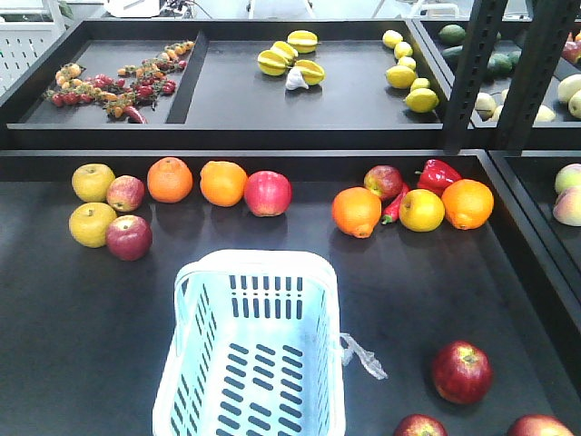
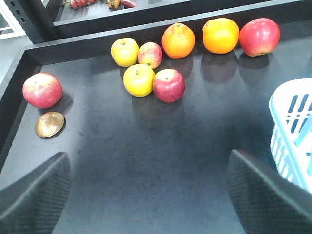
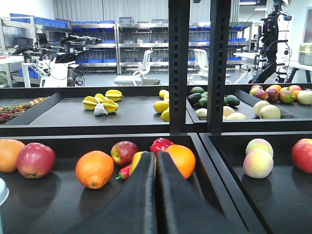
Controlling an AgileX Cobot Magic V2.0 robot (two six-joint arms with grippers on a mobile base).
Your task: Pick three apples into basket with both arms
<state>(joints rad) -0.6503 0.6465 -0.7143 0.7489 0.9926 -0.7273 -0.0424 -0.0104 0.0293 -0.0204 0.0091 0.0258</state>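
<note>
Three dark red apples lie at the front right of the black tray: one (image 1: 461, 372) in full view, two (image 1: 419, 427) (image 1: 539, 427) cut by the bottom edge. The pale blue basket (image 1: 250, 354) stands empty at front centre, and its corner (image 2: 292, 131) shows in the left wrist view. My left gripper (image 2: 148, 155) is open wide above bare tray, with nothing between its fingers. My right gripper (image 3: 156, 156) is shut on nothing and points at the back row of fruit. Neither gripper shows in the front view.
The back row holds yellow apples (image 1: 93, 182), oranges (image 1: 223, 183), red apples (image 1: 268, 193) (image 1: 129, 237) and a red pepper (image 1: 438, 174). In the left wrist view, a red apple (image 2: 42, 90) and a brown disc (image 2: 49, 124) lie by the tray's left wall. A black post (image 3: 178, 63) rises behind.
</note>
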